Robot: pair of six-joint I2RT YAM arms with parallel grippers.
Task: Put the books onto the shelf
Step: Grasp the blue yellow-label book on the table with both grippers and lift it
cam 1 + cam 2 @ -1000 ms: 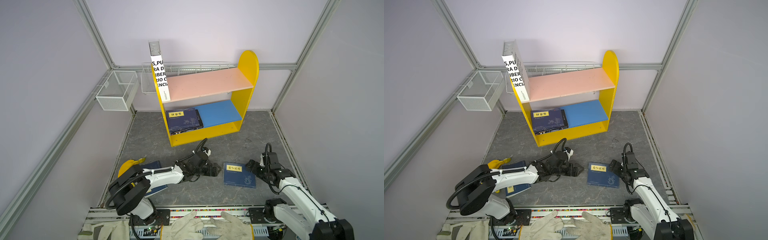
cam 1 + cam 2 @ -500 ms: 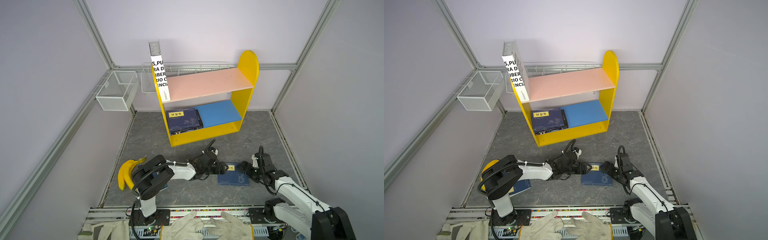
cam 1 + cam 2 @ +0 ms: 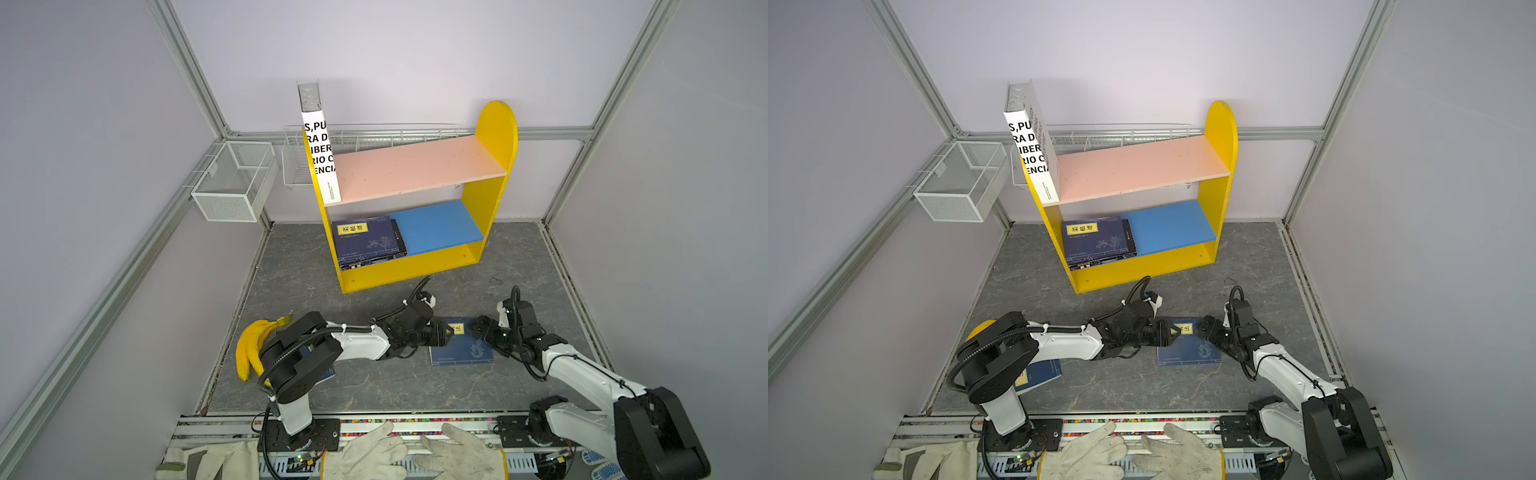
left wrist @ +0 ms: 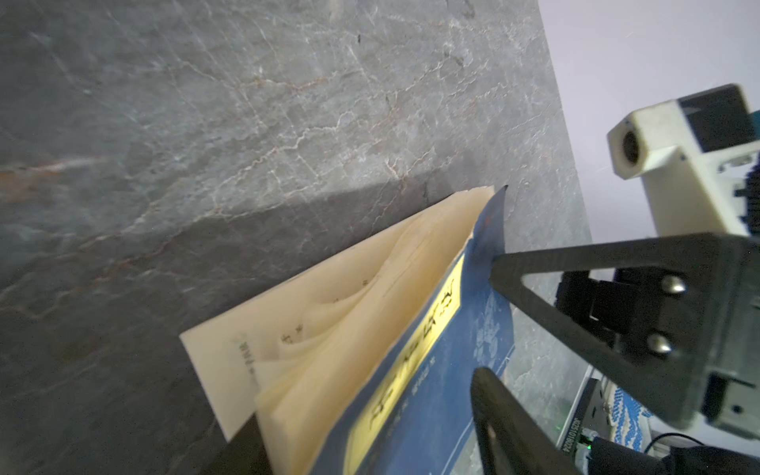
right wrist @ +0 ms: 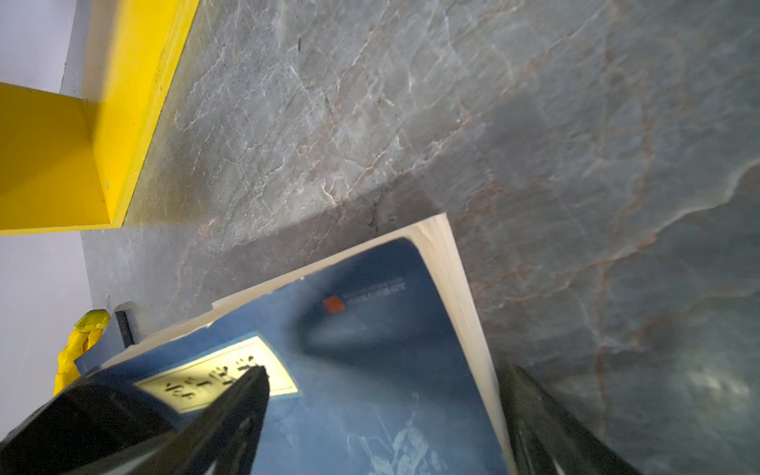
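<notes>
I read the grey stone worktop [image 3: 374, 386] as veined in white and rust. The small two-tier shelf [image 3: 496, 124] has yellow sides, a pink upper board [image 3: 415, 166] and a blue lower board [image 3: 436, 226]. The thin navy book [image 3: 461, 351] out front carries a yellow title label [image 3: 457, 328], with cream pages. The tall white book [image 3: 320, 158] shows bold black lettering.

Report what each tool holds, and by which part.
Left tool straddles the navy book at its label-side edge, pages between its jaws; whether it grips cannot be told. Right tool stands open at the opposite side, holding nothing.
</notes>
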